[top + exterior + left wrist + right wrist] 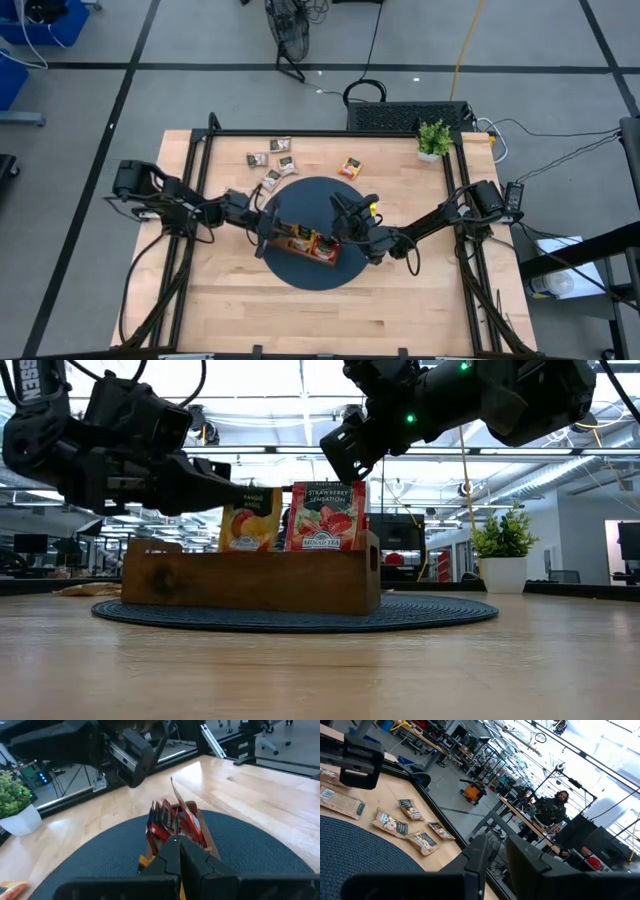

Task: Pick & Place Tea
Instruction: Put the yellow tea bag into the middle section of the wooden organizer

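Red tea sachets [175, 822] in tray [250, 580], beyond clenched left jaws; right jaws slightly parted, empty.

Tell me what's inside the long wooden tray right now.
Red strawberry sachets and an orange sachet stand upright in the long wooden tray; its wall hides their lower parts and anything lying flat.

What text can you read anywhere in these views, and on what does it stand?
"STRAWBERRY SENSATION": red sachet standing in the wooden tray, low view.
"AHMAD TEA": same red sachet, lower band, only partly legible.
"MANGO...": orange sachet beside it; the rest is blurred.
Loose brown sachets on the table: print too small to read.
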